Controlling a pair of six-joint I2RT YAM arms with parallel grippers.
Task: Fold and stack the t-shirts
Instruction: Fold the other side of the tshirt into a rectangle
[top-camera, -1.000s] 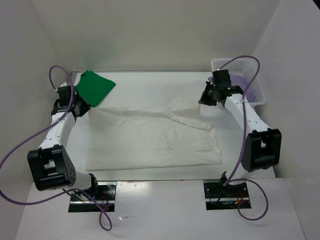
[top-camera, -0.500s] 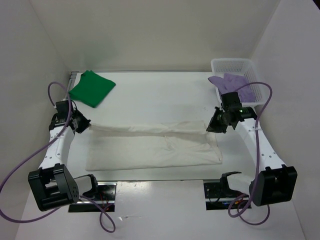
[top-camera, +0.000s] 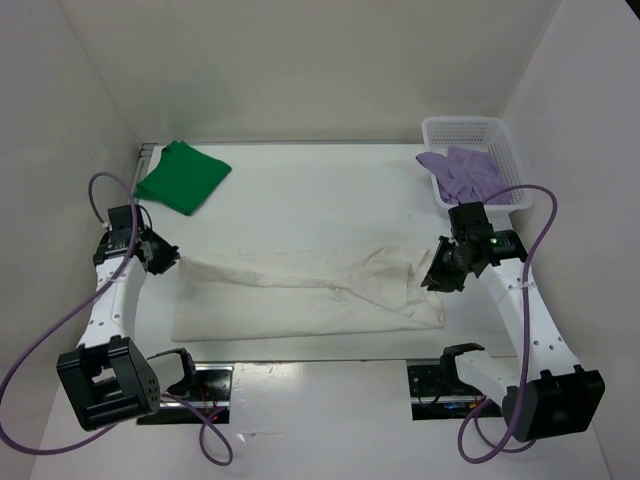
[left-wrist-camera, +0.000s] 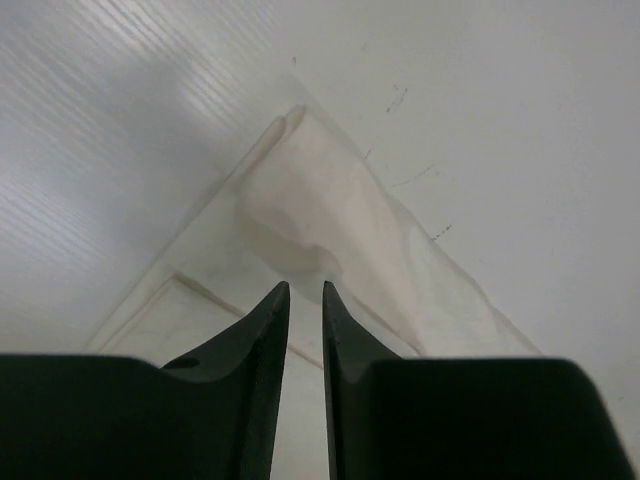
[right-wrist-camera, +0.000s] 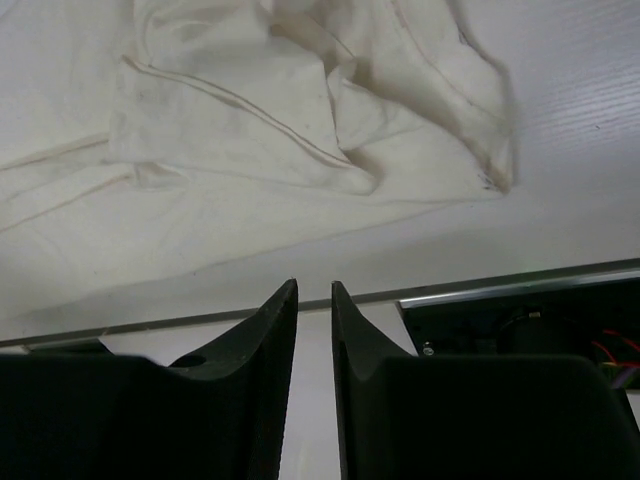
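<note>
White t-shirt (top-camera: 300, 300) is down on the bench (top-camera: 320, 190), spread wide across the near half. Its far edge is doubled over toward the front and rumpled, most of all at the right end. The left end of that fold makes a soft rounded corner, and the left pincer (top-camera: 170, 257) sits right beside it. The wrist view shows its two fingers a narrow slit apart, nothing between them, with the cloth corner just past the tips. On the other side, the right pincer (top-camera: 436, 280) is at the shirt's right edge. Its jaws are likewise cracked only a little and grip nothing, and bunched cloth lies beyond its tips. Whether either pincer touches the fabric, I can't tell. The green t-shirt (top-camera: 183, 177) lies flat and folded at the far left corner of the bench, well apart from the white one. The lavender t-shirt (top-camera: 468, 172) is heaped in the white basket (top-camera: 460, 122) at the far right corner, with a bit spilling over the basket's left rim.
</note>
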